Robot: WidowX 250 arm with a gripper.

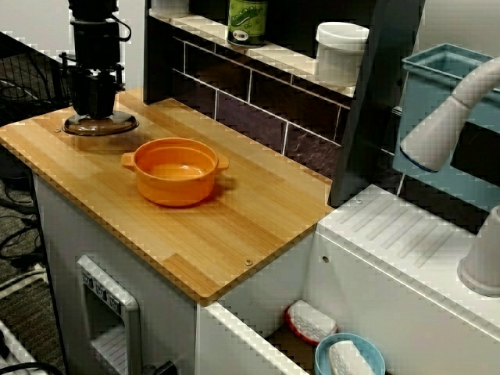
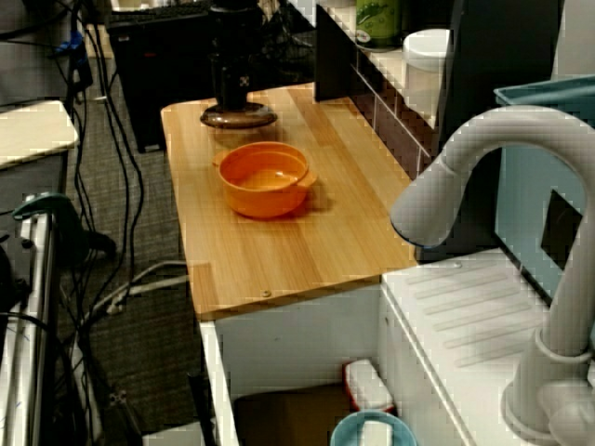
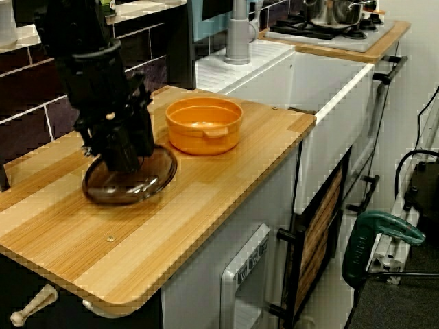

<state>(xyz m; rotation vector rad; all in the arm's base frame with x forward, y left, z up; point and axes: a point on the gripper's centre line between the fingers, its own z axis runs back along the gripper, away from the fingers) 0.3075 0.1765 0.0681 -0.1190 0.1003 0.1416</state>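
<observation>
Over wooden counter [image 3: 206, 205], your gripper [image 3: 127, 161] stands upright, tips down on centre of glass lid [image 3: 154, 184]. Lid hangs just above wood near counter's end, close to orange pot [image 3: 204, 123] but apart from it. Fingers bunch over lid's middle and hide what's under them. From view at counter's end and view facing tiled wall, you can tell that they clamp lid. Pot sits uncovered mid-counter. Green bottle [image 1: 247, 19] and white jar [image 1: 341, 51] stand on shelf behind.
</observation>
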